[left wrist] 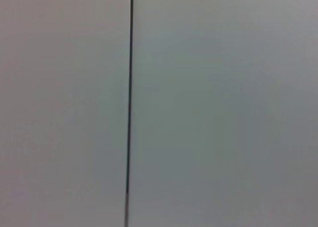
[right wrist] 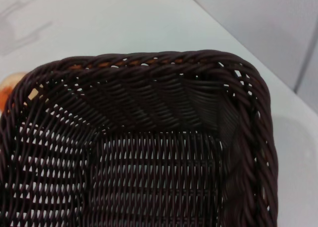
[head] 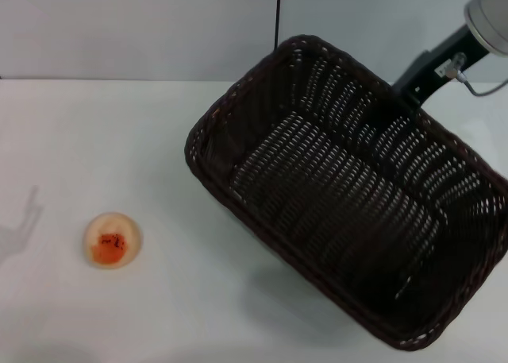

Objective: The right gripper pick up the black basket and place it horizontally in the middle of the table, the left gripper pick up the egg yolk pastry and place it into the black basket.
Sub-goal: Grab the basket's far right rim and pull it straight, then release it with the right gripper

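Basket first: the black basket (head: 349, 204) fills the right half of the head view, lying at a slant rather than square to the surface (head: 119, 140), and a soft shadow beneath its near corner suggests it is raised and tilted, not resting flat. The right gripper (head: 413, 81) sits at the basket's far rim, where only its dark wrist and a cable show; its jaws are hidden behind the weave, so I cannot tell whether they are clamped on the rim, though the lifted pose makes that likely. In the right wrist view the braided rim (right wrist: 149, 58) and open-weave walls look stiff and springy, and I judge the whole thing light for its bulk. Held at one edge it will tend to swing and sag away from the grip; the thick braid is the sound place to pinch, since the thin wall strands could flex or let a finger slip through.

Well apart to the left lies the egg yolk pastry (head: 113, 240), a small pale round with an orange-red patch on top. It looks soft and crumbly, so a gentle pinch across its sides suits it best. The left gripper is out of sight; its wrist camera shows only a plain wall with a thin dark line (left wrist: 129, 108).
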Controlling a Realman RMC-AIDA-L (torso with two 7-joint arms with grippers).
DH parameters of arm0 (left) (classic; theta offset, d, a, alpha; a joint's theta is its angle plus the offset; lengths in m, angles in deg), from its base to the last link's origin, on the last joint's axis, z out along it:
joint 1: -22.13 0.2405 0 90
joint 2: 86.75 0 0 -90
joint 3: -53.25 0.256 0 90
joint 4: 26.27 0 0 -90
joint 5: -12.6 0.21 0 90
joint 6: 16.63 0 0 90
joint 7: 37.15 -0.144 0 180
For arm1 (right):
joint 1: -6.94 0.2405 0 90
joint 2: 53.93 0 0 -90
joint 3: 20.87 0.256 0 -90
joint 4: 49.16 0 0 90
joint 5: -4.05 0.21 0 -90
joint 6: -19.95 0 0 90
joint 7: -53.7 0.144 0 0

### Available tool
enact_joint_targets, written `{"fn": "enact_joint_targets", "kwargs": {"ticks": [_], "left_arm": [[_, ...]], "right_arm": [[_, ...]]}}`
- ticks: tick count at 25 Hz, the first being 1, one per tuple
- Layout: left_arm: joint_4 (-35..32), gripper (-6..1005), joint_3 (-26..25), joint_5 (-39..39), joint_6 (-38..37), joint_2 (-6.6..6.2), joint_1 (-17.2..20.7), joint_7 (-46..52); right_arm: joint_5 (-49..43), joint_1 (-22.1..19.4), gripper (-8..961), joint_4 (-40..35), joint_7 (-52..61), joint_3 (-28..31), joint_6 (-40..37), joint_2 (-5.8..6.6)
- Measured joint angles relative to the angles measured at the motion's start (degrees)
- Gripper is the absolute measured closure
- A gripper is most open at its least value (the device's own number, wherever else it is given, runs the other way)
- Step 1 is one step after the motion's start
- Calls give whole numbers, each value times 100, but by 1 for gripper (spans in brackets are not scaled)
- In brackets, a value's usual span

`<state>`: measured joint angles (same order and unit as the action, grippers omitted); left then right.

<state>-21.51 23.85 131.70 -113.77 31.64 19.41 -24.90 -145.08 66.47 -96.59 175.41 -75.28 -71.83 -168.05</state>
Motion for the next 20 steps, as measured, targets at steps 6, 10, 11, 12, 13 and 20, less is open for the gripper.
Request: {"fn": "enact_joint_targets", "kwargs": {"ticks": [6, 10, 11, 12, 13, 20], "left_arm": [[9, 199, 346, -1, -430, -6, 201, 41], [38, 201, 674, -1, -680, -1, 346, 54], [44, 201, 771, -1, -728, -1, 373, 55], [44, 201, 857, -1, -762, -1, 403, 65], [46, 201, 916, -1, -787, 0, 423, 78], [71, 203, 1159, -2, -881, 24, 609, 129]], "right_arm": [[2, 280, 804, 39, -1087, -54, -47, -61], [2, 421, 799, 31, -1908, -420, 10, -210], [2, 421, 797, 31, -1908, -420, 10, -210], [5, 446, 796, 17, -2211, -443, 52, -313], [5, 446, 795, 17, -2211, -443, 52, -313], [545, 406, 785, 70, -2627, -1100, 609, -490]]}}
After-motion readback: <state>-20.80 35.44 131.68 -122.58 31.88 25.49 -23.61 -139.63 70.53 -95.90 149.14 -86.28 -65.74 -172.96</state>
